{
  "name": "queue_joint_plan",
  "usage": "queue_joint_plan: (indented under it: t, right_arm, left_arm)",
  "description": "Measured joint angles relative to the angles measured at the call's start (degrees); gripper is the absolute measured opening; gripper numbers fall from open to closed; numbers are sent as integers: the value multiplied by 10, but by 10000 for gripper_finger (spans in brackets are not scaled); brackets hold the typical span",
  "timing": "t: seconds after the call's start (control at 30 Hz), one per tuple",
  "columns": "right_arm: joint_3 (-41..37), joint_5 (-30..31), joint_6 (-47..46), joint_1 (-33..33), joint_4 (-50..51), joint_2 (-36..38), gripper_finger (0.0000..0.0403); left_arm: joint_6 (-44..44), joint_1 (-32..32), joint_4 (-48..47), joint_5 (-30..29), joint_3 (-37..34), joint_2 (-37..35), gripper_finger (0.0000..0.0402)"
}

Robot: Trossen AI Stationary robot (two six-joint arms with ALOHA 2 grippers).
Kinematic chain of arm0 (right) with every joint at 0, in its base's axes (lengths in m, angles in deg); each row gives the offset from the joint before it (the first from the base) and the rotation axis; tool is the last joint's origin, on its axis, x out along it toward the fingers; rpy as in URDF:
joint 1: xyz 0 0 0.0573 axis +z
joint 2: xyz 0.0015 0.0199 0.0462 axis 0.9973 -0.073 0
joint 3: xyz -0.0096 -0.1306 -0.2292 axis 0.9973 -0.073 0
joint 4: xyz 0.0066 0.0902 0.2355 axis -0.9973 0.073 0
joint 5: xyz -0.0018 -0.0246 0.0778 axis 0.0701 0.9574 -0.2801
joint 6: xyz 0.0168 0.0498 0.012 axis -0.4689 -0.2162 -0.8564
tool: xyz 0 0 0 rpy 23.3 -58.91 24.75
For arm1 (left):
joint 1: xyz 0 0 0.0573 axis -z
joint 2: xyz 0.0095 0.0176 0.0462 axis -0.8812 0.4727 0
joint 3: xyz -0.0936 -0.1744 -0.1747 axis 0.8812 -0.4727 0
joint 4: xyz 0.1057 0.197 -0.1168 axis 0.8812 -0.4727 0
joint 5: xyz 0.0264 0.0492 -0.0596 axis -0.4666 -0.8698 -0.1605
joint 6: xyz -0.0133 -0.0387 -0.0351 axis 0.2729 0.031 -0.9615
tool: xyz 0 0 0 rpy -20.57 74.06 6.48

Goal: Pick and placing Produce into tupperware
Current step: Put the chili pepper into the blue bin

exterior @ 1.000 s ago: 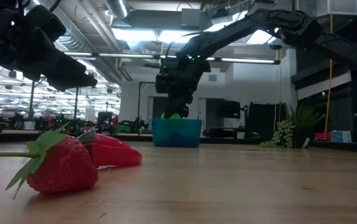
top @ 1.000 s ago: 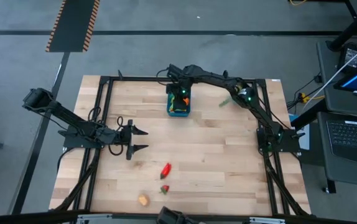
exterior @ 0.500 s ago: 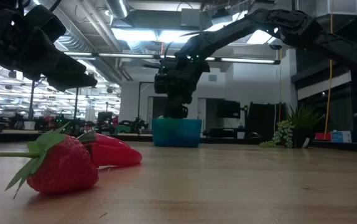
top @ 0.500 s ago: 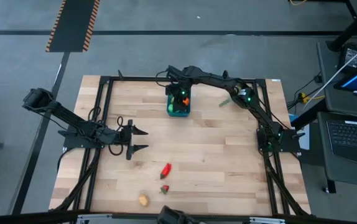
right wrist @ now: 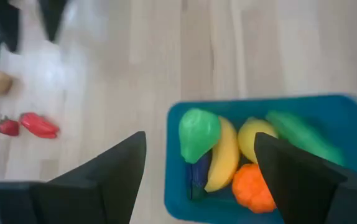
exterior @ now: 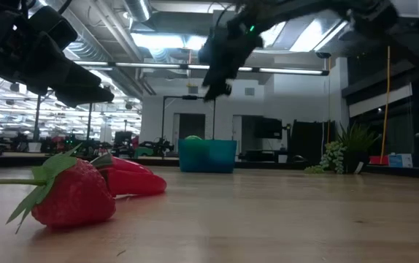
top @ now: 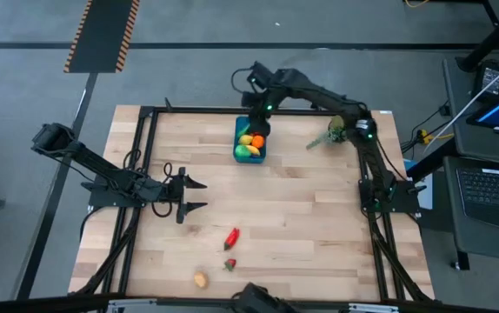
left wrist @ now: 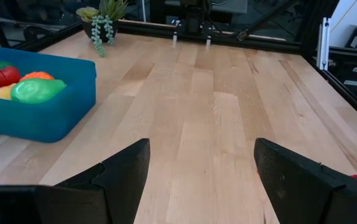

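Right gripper (top: pixel 258 89) hanging empty, jaws spread, above teal-blue plastic tub (top: pixel 250 153).
Left gripper (top: pixel 191 196) waiting, jaws spread, near red pepper (top: pixel 231 236).

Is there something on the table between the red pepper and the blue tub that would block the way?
Nothing visible does. In the high view, only bare wood lies between the red pepper and the blue tub. The plant sprig lies off to the side.
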Motion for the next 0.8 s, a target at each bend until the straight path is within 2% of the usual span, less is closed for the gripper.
queue_joint_plan:
  t: [0.1, 0.2, 0.47, 0.7, 0.8]
  right_arm:
    - [-20, 2, -1, -1, -15, 48, 299]
    - [-80, 3, -12, 2, -60, 100, 299]
    - [-431, 16, -81, 22, -322, 303, 299]
    - [-682, 22, -130, 44, -480, 508, 299]
    - [-785, 44, -150, 53, -579, 604, 299]
  left_arm:
    - [0, 0, 0, 0, 0, 0, 280]
    - [0, 0, -2, 0, 0, 0, 280]
    - [0, 0, -10, 0, 0, 0, 280]
    - [0, 0, -10, 0, 0, 0, 280]
    - [0, 0, -9, 0, 0, 0, 280]
